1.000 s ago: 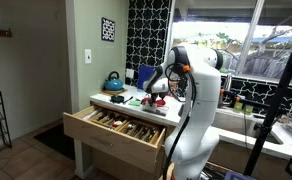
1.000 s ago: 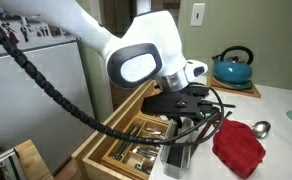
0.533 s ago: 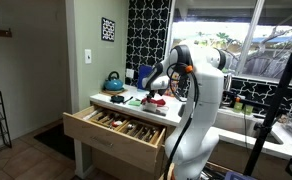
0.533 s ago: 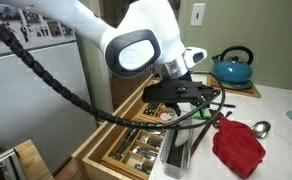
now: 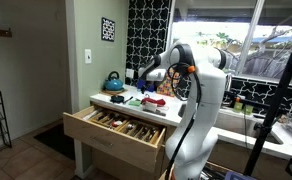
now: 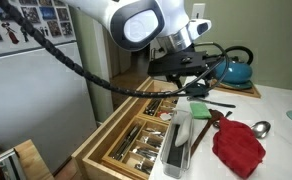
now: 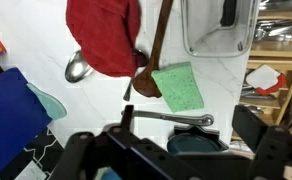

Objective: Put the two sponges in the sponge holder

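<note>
A green sponge (image 7: 176,87) lies flat on the white counter next to the red cloth; it also shows in an exterior view (image 6: 199,110). The clear oblong sponge holder (image 7: 218,28) stands at the counter's edge by the drawer, also seen in an exterior view (image 6: 179,140). Something dark lies in it; I cannot tell what. No second sponge shows. My gripper (image 7: 176,150) hangs above the counter, open and empty, its fingers spread wide. It shows in both exterior views (image 6: 191,75) (image 5: 151,76), raised above the sponge.
A red cloth (image 6: 236,148), a metal spoon (image 6: 258,128), a wooden spoon (image 7: 158,45) and a metal utensil (image 7: 171,118) lie near the sponge. A teal kettle (image 6: 231,68) stands at the back. The utensil drawer (image 5: 121,128) is pulled open in front.
My gripper has risen from low over the holder and cloth and moved back toward the kettle. The green sponge now shows uncovered on the counter.
</note>
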Controlling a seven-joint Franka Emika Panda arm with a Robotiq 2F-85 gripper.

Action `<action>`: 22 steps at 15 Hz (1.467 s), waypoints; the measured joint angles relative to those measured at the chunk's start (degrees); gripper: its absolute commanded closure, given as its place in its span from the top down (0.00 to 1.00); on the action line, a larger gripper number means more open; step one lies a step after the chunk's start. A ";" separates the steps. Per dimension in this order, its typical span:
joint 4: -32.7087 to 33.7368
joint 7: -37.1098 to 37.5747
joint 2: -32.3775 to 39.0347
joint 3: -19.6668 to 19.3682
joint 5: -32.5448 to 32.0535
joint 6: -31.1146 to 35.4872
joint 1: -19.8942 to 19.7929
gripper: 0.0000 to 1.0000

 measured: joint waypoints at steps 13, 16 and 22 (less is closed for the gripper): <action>11.18 -0.18 9.83 2.22 7.60 -4.58 0.59 1.00; 11.35 1.44 10.56 3.02 11.03 -5.86 -0.12 1.00; 15.80 11.88 15.91 2.59 13.00 -12.58 -3.10 1.00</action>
